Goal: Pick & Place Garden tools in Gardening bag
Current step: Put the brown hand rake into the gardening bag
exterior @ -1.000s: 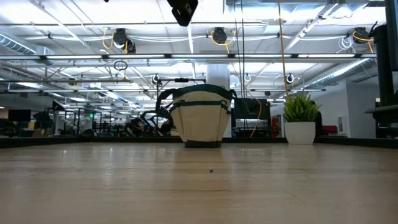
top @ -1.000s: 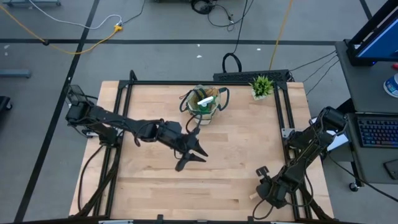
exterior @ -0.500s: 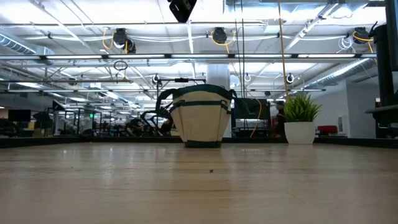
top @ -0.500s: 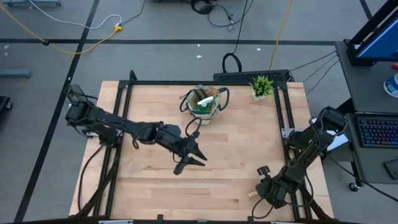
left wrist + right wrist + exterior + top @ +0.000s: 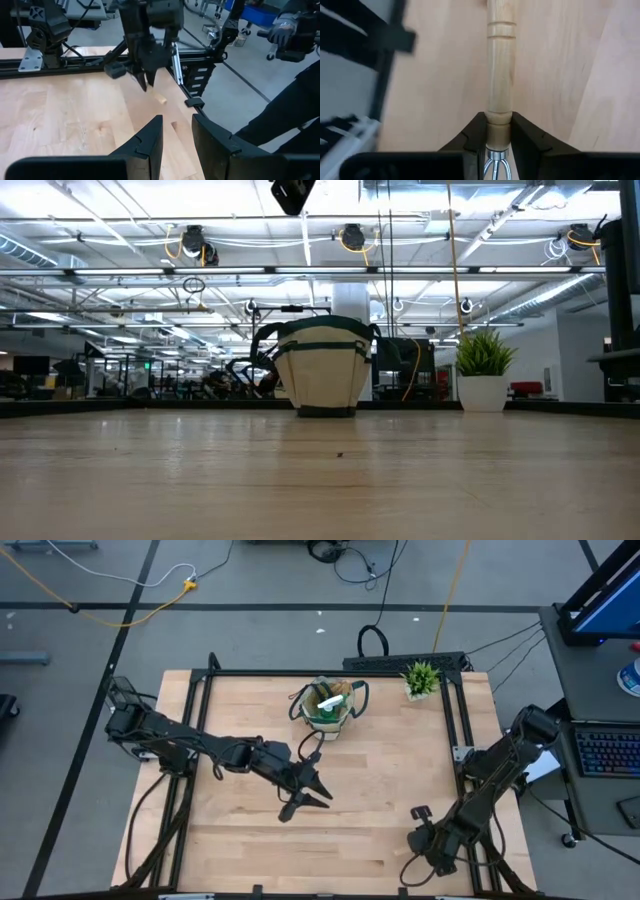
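Spanning most of the high view, wooden table (image 5: 380,790) with black frame; left arm reaches from left edge to the middle, right arm folded down at near right corner. Bag (image 5: 327,707) upright at the far middle edge, dark loop handles, green and white items showing in its mouth; seen as beige tote (image 5: 322,370) in low view. Potted plant (image 5: 421,678) at far right corner, well apart from bag. Left gripper (image 5: 303,795) hovers over mid table, near side of bag, fingers (image 5: 150,140) parted a little, nothing between them. Right gripper (image 5: 422,840) low at the near right table edge, fingers (image 5: 475,131) clamped on a wooden tool handle (image 5: 499,70) just above its metal neck; which tool, cannot tell
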Tool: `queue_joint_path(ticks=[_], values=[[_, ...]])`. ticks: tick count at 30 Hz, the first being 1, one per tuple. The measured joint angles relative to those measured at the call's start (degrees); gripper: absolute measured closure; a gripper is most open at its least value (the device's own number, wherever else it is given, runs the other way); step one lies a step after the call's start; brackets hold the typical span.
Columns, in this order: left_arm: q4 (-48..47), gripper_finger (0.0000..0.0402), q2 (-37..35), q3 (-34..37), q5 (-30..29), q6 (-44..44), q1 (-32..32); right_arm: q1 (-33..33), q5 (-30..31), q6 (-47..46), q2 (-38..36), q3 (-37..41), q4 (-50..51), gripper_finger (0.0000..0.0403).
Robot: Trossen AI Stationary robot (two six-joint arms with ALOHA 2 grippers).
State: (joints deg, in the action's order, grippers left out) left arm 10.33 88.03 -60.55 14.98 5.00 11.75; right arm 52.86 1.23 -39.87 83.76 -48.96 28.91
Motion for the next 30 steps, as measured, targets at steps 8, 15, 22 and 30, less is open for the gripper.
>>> queue_joint_path(ticks=[8, 15, 22, 30], values=[[-0.4, 0.0293, 0.0, 0.0, 0.0, 1.4, 0.0, -3.4, 0.1, 0.2, -6.7, -2.4, -0.2, 0.0346], [-0.7, 0.0293, 0.0, 0.0, 0.0, 1.4, 0.0, -6.5, 0.5, 0.5, -12.5, -4.5, -0.5, 0.0346], [-1.1, 0.0293, 0.0, 0.0, 0.0, 1.4, 0.0, -9.2, 0.6, 1.1, -16.9, -5.0, -4.5, 0.0346], [-1.2, 0.0293, 0.0, 0.0, 0.0, 1.3, -0.1, -11.5, 5.2, 6.9, -20.4, -5.0, -15.3, 0.0346]])
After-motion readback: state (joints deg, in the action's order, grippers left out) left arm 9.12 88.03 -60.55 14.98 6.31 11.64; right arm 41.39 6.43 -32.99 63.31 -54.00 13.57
